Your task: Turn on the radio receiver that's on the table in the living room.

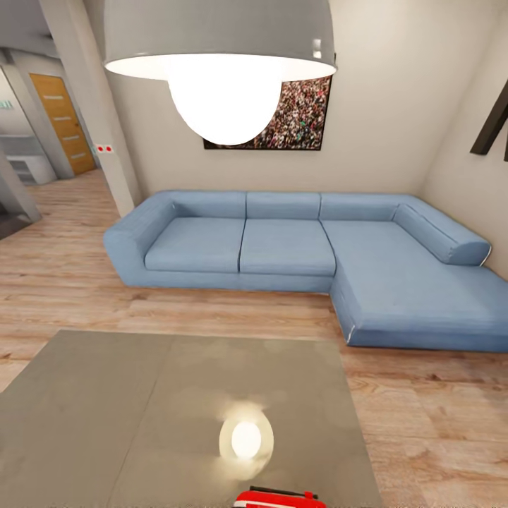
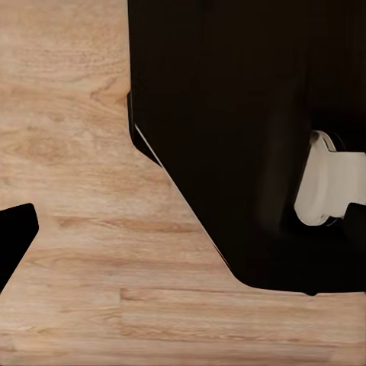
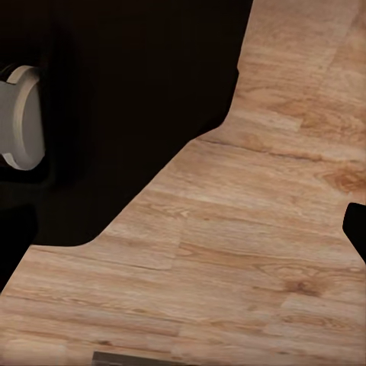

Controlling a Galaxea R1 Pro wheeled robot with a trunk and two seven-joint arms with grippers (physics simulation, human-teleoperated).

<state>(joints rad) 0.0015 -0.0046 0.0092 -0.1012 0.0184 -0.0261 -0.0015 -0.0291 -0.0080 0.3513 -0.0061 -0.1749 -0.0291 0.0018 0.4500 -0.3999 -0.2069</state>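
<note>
The red radio receiver (image 1: 276,499) with white stripes and a thin wire handle peeks in at the bottom edge of the head view, resting on the near part of the glossy grey table (image 1: 106,416); most of it is cut off. In the left wrist view, the left gripper (image 2: 183,244) hangs over wood floor, a dark fingertip (image 2: 17,238) at the frame's edge and nothing between the fingers. The right gripper (image 3: 183,236) likewise hangs over the floor, with both fingertips (image 3: 357,229) showing at the frame's side edges.
A blue L-shaped sofa (image 1: 296,247) stands beyond the table across a strip of plank floor (image 1: 212,307). A grey dome lamp (image 1: 219,42) hangs close overhead, before a crowd picture (image 1: 296,120). The robot's black base (image 2: 244,137) shows beside each gripper. A hallway with a wooden door (image 1: 65,120) opens at left.
</note>
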